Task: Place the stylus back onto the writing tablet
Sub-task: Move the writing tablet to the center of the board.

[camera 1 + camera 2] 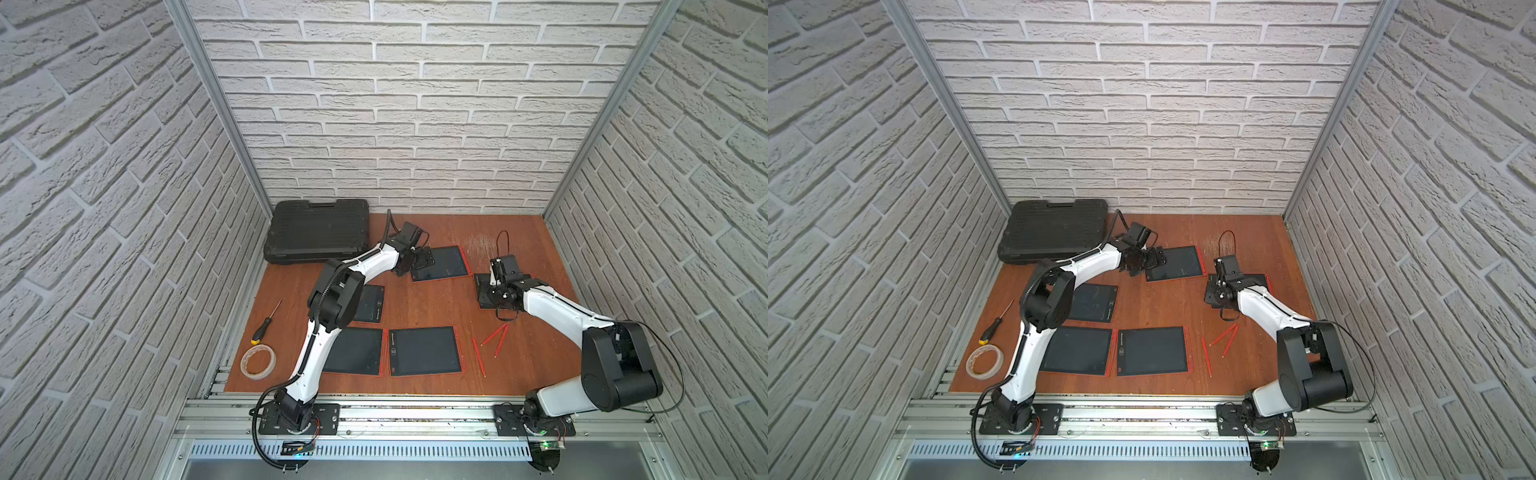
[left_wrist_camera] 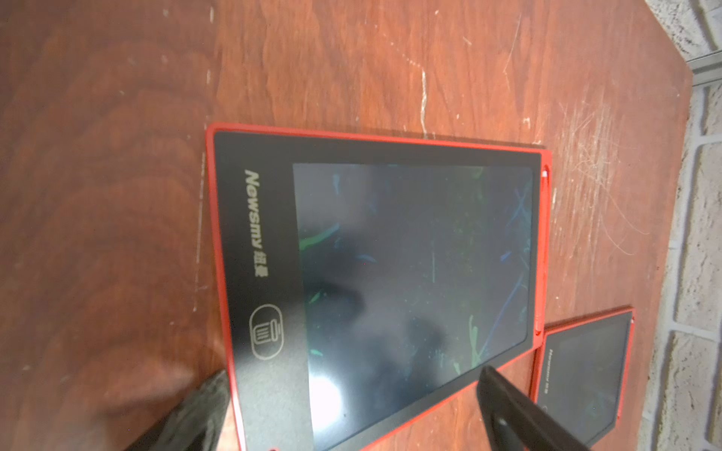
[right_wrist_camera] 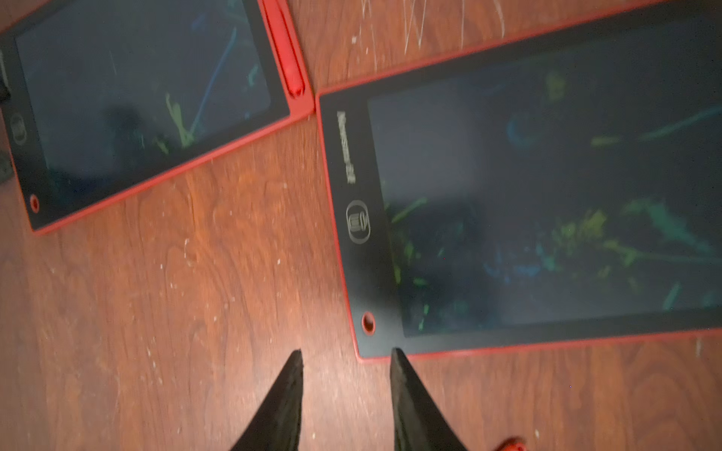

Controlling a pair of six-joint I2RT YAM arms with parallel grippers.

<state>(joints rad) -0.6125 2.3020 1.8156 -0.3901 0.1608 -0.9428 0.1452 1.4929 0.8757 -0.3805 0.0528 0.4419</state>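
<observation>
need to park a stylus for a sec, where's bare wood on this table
Bare wood mid-table, bordered by the far tablet, the near tablet and the loose styluses; also the far right corner. Crowded on the left: black case, screwdriver, tape roll.

five tablets [image 1: 424,351], three loose styluses [image 1: 478,357], one case [image 1: 318,237], screwdriver [image 1: 266,322], tape roll [image 1: 244,362]

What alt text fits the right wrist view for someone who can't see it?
The right gripper hovers open and empty over the wooden table, close to the corner of a red-framed writing tablet. A second tablet lies beside it, with a red stylus docked in its side slot.
</observation>
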